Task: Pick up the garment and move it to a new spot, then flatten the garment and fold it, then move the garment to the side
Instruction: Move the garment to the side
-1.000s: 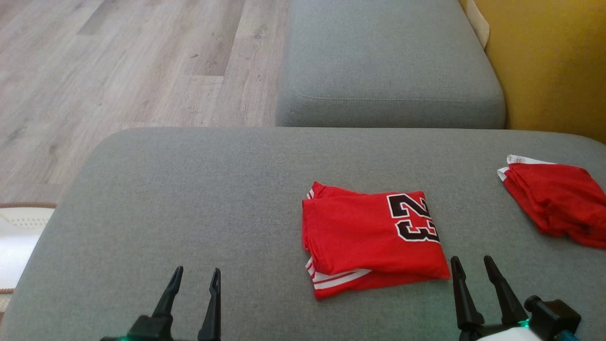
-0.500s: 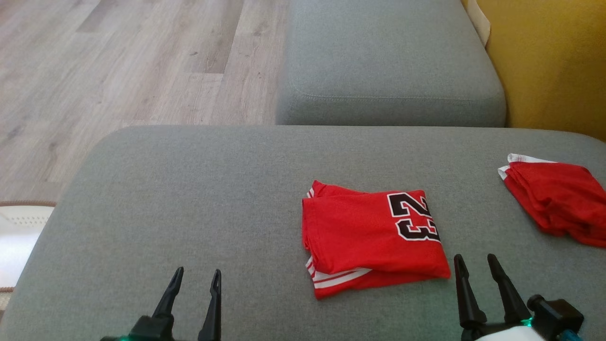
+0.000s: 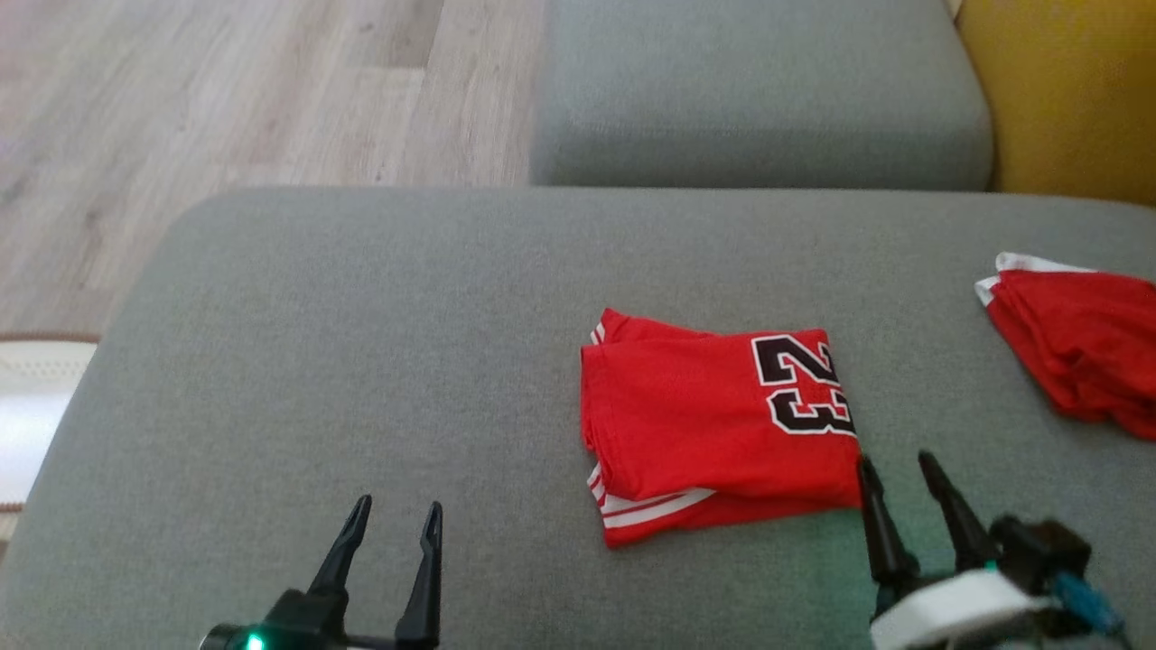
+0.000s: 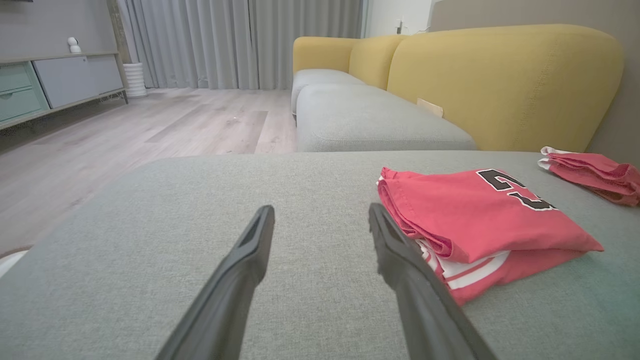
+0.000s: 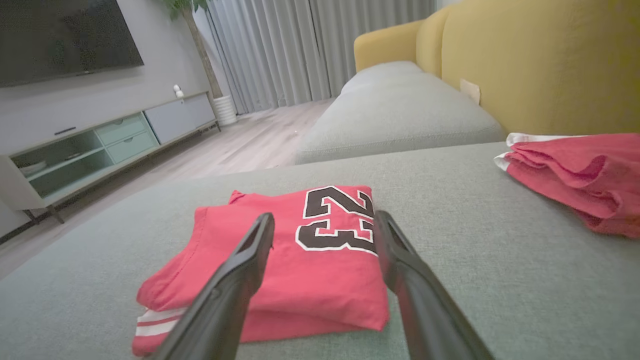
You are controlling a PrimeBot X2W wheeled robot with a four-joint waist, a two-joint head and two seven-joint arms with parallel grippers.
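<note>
Head view: the folded red garment (image 3: 718, 433), its black 23 facing up, lies flat on the grey cushion (image 3: 361, 316) just ahead of the right gripper (image 3: 896, 459). That gripper's inner fingertip sits at the cloth's near right corner; whether it touches, I can't say. Its jaws are spread and hold nothing. In the right wrist view the garment lies straight beyond the two dark fingers, the number between their tips and the white-striped hem off to their left. The left gripper (image 3: 399, 503) stands well off to the garment's left, jaws spread too, with bare cushion between and ahead of its fingers. In the left wrist view the garment's stacked layers sit just right of the right-hand finger. A second red garment (image 3: 1075, 348), rumpled and white-edged, lies further ahead and to the right of the right gripper, well apart from the folded one. Beyond both grippers are a grey sofa seat (image 3: 759, 90), a yellow backrest (image 3: 1066, 99) and pale wood floor (image 3: 226, 99).
</note>
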